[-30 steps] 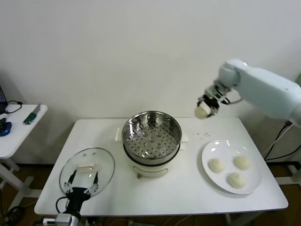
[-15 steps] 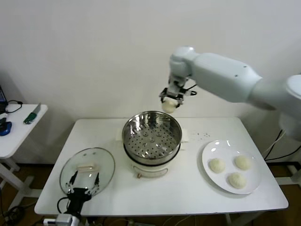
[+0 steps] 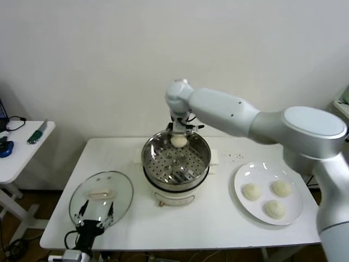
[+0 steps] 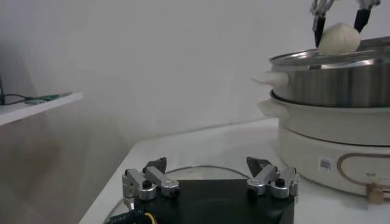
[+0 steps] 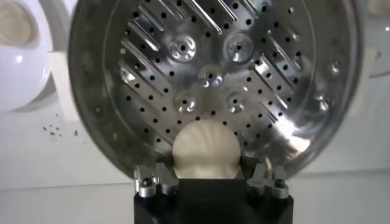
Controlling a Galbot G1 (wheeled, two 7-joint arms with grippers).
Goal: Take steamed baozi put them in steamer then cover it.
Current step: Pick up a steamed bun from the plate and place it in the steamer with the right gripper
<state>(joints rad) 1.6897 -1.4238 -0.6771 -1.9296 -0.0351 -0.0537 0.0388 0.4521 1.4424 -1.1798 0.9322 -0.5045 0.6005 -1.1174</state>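
Observation:
My right gripper (image 3: 179,137) is shut on one cream-white baozi (image 3: 179,141) and holds it over the far rim of the shiny steamer (image 3: 158,143). From the right wrist camera the held baozi (image 5: 206,150) hangs above the perforated bottom of the steamer (image 5: 210,76), which holds nothing. Three more baozi (image 3: 251,191) lie on the white plate (image 3: 241,174) at the right. The glass cover (image 3: 101,195) lies flat at the table's front left. My left gripper (image 3: 95,214) hovers open at the cover's near edge, and the left wrist camera shows the same gripper (image 4: 210,181) with its jaws spread wide.
The steamer sits on a white electric pot base (image 3: 177,194) with side handles. A side table (image 3: 22,150) with small tools stands at the far left. The wall rises close behind the table.
My right arm has swung left from above the plate side to over the steamer and lowered the baozi to its far rim. The left gripper has not moved.

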